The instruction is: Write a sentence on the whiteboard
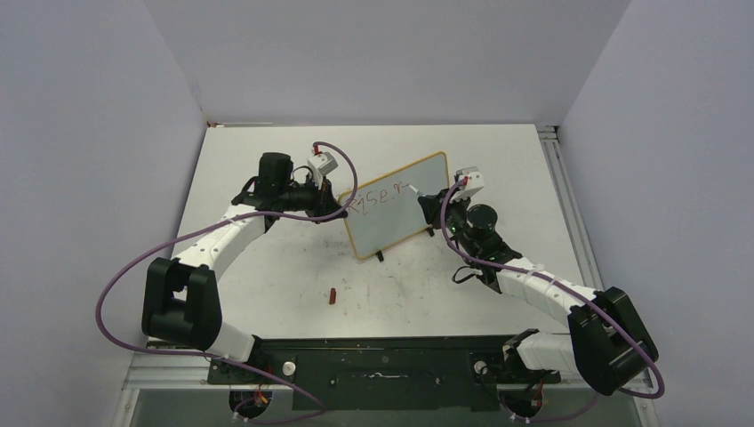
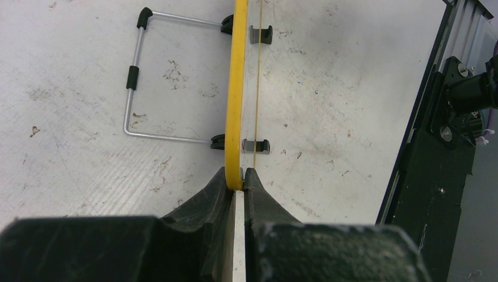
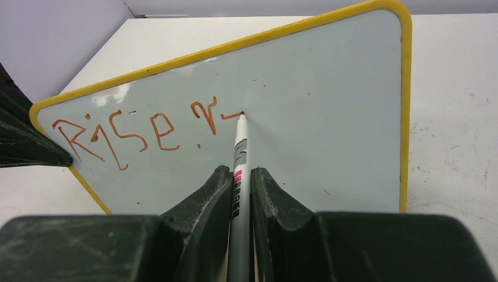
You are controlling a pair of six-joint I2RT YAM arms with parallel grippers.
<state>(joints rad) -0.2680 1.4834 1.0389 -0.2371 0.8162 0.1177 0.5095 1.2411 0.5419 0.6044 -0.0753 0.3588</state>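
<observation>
Scuffed table [image 1: 267,285]; yellow-framed whiteboard [image 3: 323,117] upright, sentence [image 3: 147,132] reads "Rise r".

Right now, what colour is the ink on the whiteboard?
The sentence is orange-red; the right wrist view shows it best.

Lab test cell: bare partitions [image 1: 373,53] around scuffed table [image 1: 267,285].

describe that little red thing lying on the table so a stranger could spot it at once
Find the yellow-framed whiteboard standing in the middle of the white table. From its lower left corner in the top view, look toward the near edge: the small red piece lies flat there by itself. Unlike the board and the marker, no tool holds it.
</observation>
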